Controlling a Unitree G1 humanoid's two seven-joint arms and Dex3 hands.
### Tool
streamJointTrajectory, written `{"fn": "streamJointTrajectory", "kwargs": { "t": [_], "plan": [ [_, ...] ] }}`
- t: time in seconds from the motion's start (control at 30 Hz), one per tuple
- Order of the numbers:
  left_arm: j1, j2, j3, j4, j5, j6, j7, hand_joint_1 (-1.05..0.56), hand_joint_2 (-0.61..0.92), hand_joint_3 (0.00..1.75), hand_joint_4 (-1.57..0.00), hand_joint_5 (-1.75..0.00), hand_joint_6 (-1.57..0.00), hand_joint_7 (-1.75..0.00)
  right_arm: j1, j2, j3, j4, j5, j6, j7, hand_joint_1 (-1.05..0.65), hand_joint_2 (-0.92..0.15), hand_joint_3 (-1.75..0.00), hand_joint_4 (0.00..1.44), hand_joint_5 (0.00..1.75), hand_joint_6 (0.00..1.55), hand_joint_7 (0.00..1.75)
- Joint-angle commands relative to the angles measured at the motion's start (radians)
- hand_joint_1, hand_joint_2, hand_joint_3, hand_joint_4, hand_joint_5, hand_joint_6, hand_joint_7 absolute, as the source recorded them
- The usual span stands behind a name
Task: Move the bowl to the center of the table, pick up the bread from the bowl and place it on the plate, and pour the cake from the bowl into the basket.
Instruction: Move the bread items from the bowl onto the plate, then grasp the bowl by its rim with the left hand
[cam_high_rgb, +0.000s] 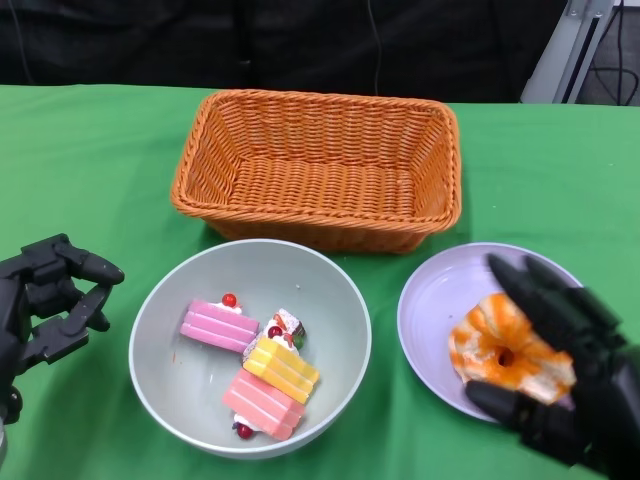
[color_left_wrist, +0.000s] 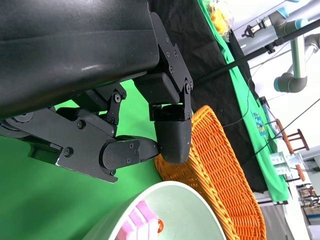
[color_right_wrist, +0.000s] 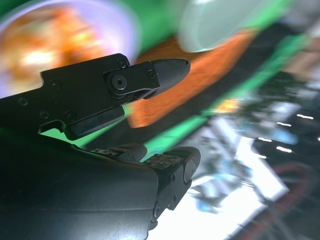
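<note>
The grey bowl (cam_high_rgb: 300, 280) stands at the front middle of the green table and holds several cake slices: a pink one (cam_high_rgb: 218, 325), a yellow one (cam_high_rgb: 281, 369) and another pink one (cam_high_rgb: 262, 403). The orange and white bread (cam_high_rgb: 495, 345) lies on the lavender plate (cam_high_rgb: 440, 290) to the bowl's right. My right hand (cam_high_rgb: 570, 370) hovers over the plate's right side with fingers spread above the bread, gripping nothing. My left hand (cam_high_rgb: 50, 300) sits left of the bowl, apart from it, fingers curled in and empty. In the left wrist view its fingertips (color_left_wrist: 170, 140) nearly meet beside the bowl (color_left_wrist: 195, 200).
The orange wicker basket (cam_high_rgb: 320, 160) stands empty just behind the bowl and plate, almost touching the bowl's far rim. The blurred right wrist view shows the bread (color_right_wrist: 45, 50), the basket (color_right_wrist: 200, 80) and the bowl (color_right_wrist: 220, 20). Green cloth lies bare to the far left and far right.
</note>
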Motion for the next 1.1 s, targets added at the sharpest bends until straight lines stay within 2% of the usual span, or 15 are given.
{"fn": "streamJointTrajectory", "kwargs": {
  "t": [0.03, 0.13, 0.23, 0.37, 0.8, 0.87, 0.9, 0.93, 0.97, 1.0, 1.03, 1.1],
  "plan": [
    [0.003, 0.018, 0.008, 0.003, -0.009, 0.001, 0.003, -0.16, 0.76, 0.58, -0.85, -1.42, -0.86, -1.1, 0.014, 0.009, -0.021, -0.019, 0.02, -0.014, 0.003, -0.63, -0.92, -0.13, 0.4, 0.13, 0.46, 0.08],
    [0.002, 0.019, 0.008, 0.003, -0.009, 0.003, 0.004, -0.16, 0.76, 0.58, -0.85, -1.42, -0.86, -1.09, 0.048, 0.027, -0.01, -0.05, 0.025, -0.037, 0.011, -0.61, -0.92, -0.11, 0.43, 0.14, 0.49, 0.09],
    [-0.005, 0.022, 0.01, 0.015, -0.009, -0.003, 0.001, -0.16, 0.76, 0.58, -0.85, -1.42, -0.86, -1.08, 0.136, 0.062, 0.04, -0.115, 0.034, -0.055, 0.025, -0.56, -0.92, -0.12, 0.48, 0.17, 0.55, 0.1],
    [-0.007, 0.026, 0.004, 0.022, 0.004, -0.013, 0.013, -0.18, 0.76, 0.57, -0.86, -1.4, -0.87, -1.07, 0.189, 0.092, 0.059, -0.132, 0.035, -0.064, 0.032, -0.54, -0.92, -0.11, 0.53, 0.19, 0.59, 0.11],
    [-0.01, 0.023, 0.008, 0.025, -0.005, -0.008, 0.001, -0.18, 0.75, 0.59, -0.87, -1.4, -0.88, -1.07, 0.21, 0.112, 0.064, -0.126, 0.044, -0.078, 0.04, -0.51, -0.92, -0.11, 0.53, 0.19, 0.6, 0.1],
    [-0.01, 0.023, 0.005, 0.025, -0.002, -0.005, 0.002, -0.19, 0.75, 0.59, -0.87, -1.4, -0.87, -1.07, 0.199, 0.123, 0.079, -0.084, 0.1, -0.125, 0.036, -0.51, -0.92, -0.1, 0.55, 0.2, 0.6, 0.1],
    [-0.01, 0.022, 0.005, 0.026, -0.003, -0.004, -0.002, -0.19, 0.75, 0.59, -0.86, -1.4, -0.87, -1.07, 0.188, 0.128, 0.09, -0.061, 0.153, -0.156, 0.043, -0.42, -0.92, -0.08, 0.61, 0.24, 0.67, 0.13],
    [-0.01, 0.022, 0.005, 0.026, -0.003, -0.005, -0.004, -0.19, 0.75, 0.59, -0.86, -1.4, -0.87, -1.07, 0.178, 0.132, 0.098, -0.041, 0.205, -0.181, 0.056, -0.32, -0.92, -0.07, 0.64, 0.41, 0.73, 0.18],
    [-0.011, 0.022, 0.005, 0.026, -0.004, -0.006, -0.006, -0.19, 0.75, 0.59, -0.86, -1.4, -0.87, -1.07, 0.171, 0.134, 0.102, -0.029, 0.239, -0.197, 0.068, -0.27, -0.92, -0.07, 0.6, 0.61, 0.75, 0.24],
    [-0.011, 0.022, 0.004, 0.026, -0.004, -0.007, -0.006, -0.19, 0.76, 0.59, -0.86, -1.4, -0.87, -1.07, 0.168, 0.135, 0.101, -0.022, 0.255, -0.207, 0.077, -0.24, -0.92, -0.07, 0.56, 0.74, 0.75, 0.29],
    [-0.011, 0.022, 0.004, 0.026, -0.003, -0.007, -0.006, -0.19, 0.76, 0.58, -0.86, -1.4, -0.87, -1.07, 0.166, 0.137, 0.099, -0.017, 0.263, -0.214, 0.085, -0.23, -0.92, -0.07, 0.54, 0.82, 0.75, 0.32],
    [-0.011, 0.022, 0.004, 0.026, -0.003, -0.007, -0.006, -0.19, 0.76, 0.58, -0.86, -1.4, -0.87, -1.07, 0.166, 0.142, 0.093, -0.011, 0.271, -0.225, 0.097, -0.22, -0.92, -0.08, 0.53, 0.87, 0.74, 0.34]
  ]
}}
